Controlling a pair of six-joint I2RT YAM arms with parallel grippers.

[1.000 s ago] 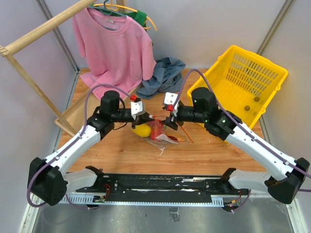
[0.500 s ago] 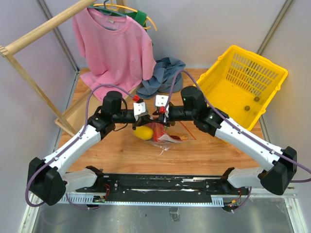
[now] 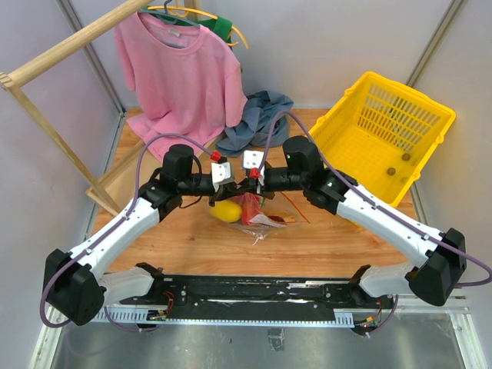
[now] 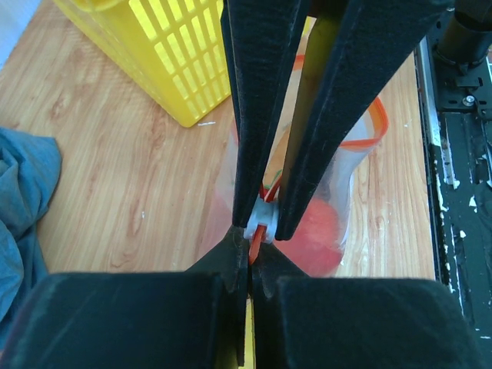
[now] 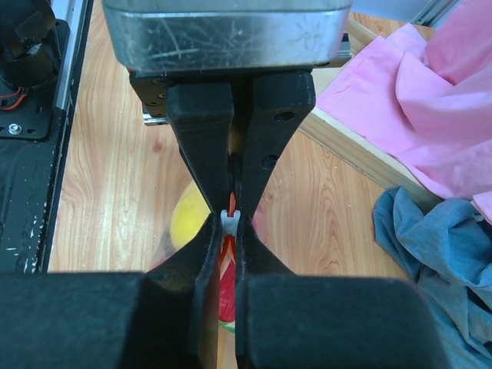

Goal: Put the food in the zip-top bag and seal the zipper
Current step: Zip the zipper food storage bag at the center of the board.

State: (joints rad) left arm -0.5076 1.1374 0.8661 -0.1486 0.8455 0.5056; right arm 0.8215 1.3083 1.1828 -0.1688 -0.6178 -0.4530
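From above, the clear crinkly zip-top bag (image 3: pixel 261 217) lies in the middle of the wooden desk (image 3: pixel 177 246). A round yellow fruit (image 3: pixel 225 210) sits at its left side. The left tool (image 3: pixel 233 186) and right tool (image 3: pixel 250 184) meet just over it.

In the left wrist view, the left tool is squeezed tight on the thin orange-red zipper (image 4: pixel 256 244).

In the right wrist view, the right tool is pinched on the small white slider (image 5: pixel 230 221).
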